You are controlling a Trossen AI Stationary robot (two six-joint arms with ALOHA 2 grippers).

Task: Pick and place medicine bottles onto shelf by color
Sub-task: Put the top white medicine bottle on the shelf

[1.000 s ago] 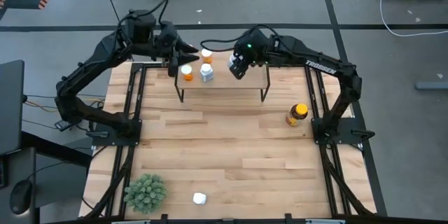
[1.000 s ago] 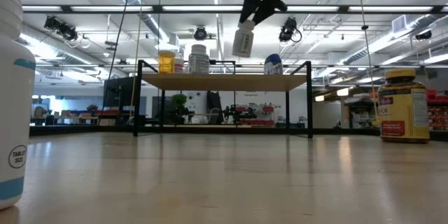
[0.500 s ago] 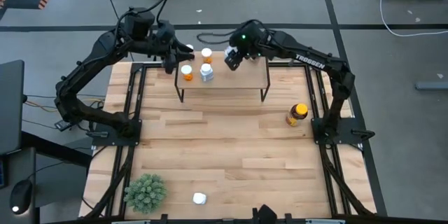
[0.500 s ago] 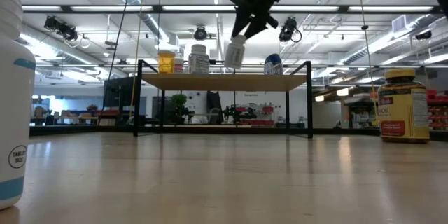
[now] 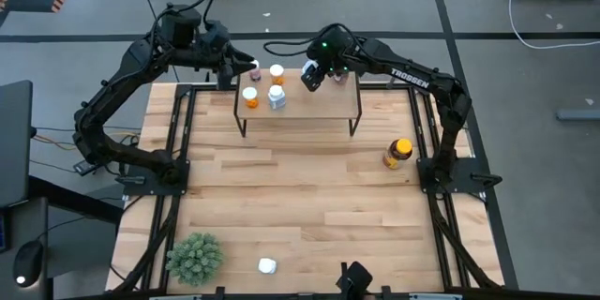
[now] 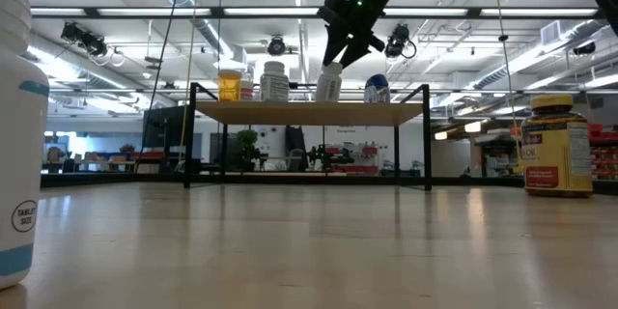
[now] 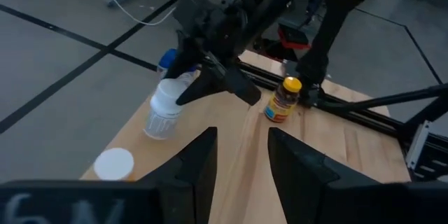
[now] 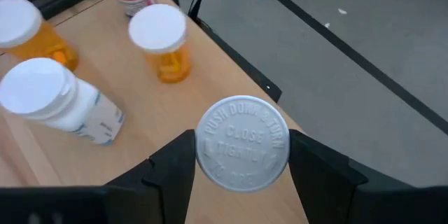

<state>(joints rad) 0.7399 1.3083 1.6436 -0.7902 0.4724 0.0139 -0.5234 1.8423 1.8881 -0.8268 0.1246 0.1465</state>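
White bottle [image 8: 242, 143] near shelf [image 5: 328, 110] back edge.

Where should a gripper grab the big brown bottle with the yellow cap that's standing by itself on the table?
The brown bottle stands upright on the table with nothing beside it. Probably best to come straight down from above and close the fingers across its round body just under the yellow cap, where the sides are straight.

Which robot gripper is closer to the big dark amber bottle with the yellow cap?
Right. The right gripper is over the shelf, nearer the amber bottle; the left gripper is beyond the shelf's opposite end.
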